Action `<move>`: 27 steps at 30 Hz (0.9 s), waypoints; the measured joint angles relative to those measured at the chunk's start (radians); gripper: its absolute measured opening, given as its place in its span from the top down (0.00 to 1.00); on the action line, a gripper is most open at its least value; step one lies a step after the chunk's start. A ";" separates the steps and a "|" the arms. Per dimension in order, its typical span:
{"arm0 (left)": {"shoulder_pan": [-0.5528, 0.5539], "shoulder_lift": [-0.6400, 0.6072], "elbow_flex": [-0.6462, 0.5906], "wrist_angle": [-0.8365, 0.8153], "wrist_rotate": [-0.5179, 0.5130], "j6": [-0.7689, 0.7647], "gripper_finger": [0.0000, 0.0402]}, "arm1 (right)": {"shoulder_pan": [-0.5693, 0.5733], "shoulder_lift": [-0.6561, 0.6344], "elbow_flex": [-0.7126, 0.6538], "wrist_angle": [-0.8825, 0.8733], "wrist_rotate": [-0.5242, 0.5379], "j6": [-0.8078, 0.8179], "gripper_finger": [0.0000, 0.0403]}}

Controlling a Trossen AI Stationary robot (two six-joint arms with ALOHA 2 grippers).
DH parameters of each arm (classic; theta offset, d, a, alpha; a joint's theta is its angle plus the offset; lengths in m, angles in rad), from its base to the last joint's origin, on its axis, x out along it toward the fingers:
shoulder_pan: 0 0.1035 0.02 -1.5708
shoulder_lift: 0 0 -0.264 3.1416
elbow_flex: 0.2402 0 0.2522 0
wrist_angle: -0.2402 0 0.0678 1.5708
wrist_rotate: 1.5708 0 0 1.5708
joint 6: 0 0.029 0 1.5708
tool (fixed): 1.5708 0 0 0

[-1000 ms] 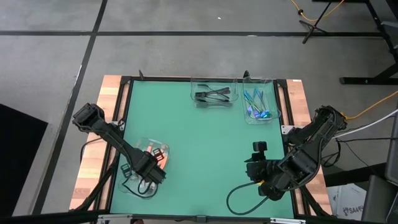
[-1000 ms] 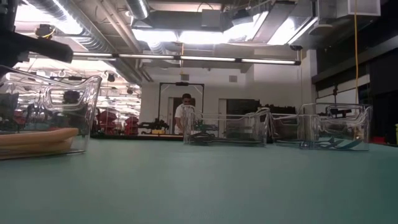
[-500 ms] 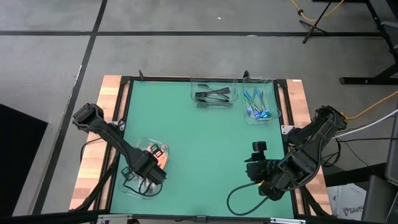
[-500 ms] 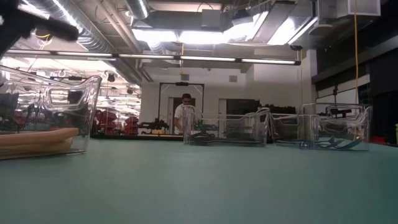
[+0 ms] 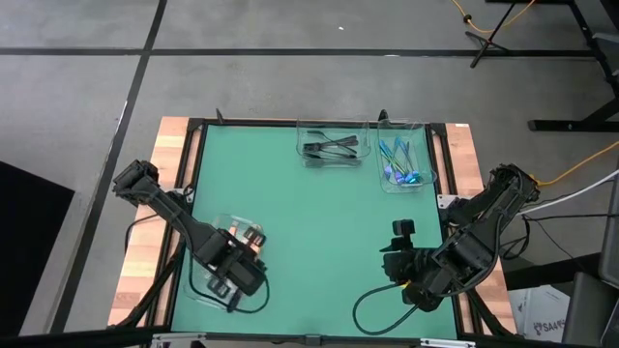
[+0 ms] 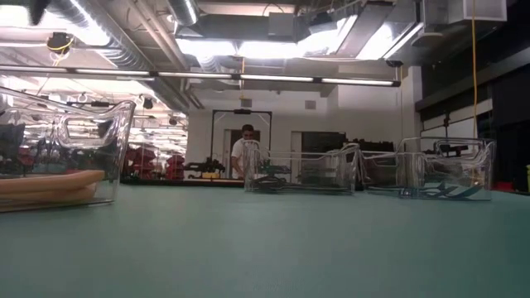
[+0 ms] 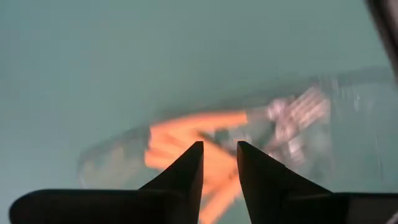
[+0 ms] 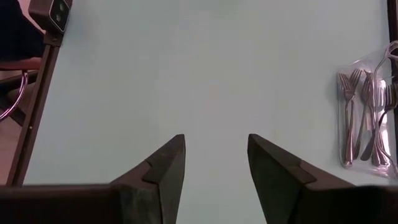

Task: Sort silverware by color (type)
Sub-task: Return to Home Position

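Orange-handled silverware (image 7: 199, 140) lies in a clear tray (image 5: 198, 290) at the table's near left. It also shows in the low view (image 6: 45, 186). My left gripper (image 5: 232, 278) hangs above that tray, pointing down, open (image 7: 219, 163) with nothing between its fingers. Black forks (image 5: 331, 148) lie in a clear tray at the far middle. Blue-teal pieces (image 5: 398, 162) lie in a tray at the far right. My right gripper (image 5: 398, 263) waits at the near right, open (image 8: 216, 155) and empty.
The middle of the green mat (image 5: 309, 232) lies bare between the three trays. A dark cable (image 5: 372, 304) loops on the mat beside my right arm. A person (image 6: 246, 149) stands far back in the room.
My left gripper has risen at a slant from the orange-handled silverware's tray, out of the low view's top, and has rolled about its own axis. It carries nothing. The silverware stays in the tray.
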 joint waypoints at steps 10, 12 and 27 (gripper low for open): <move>0.040 0.000 0.000 0.454 -0.275 0.009 0.84 | 0.000 0.000 0.000 0.001 -0.002 0.000 0.59; 0.061 0.000 0.000 0.518 -0.282 0.031 0.89 | 0.000 0.000 0.000 0.000 -0.006 -0.022 0.61; 0.195 -0.027 0.237 0.448 -0.316 0.087 0.99 | 0.000 -0.053 0.000 -0.015 0.006 -0.237 0.99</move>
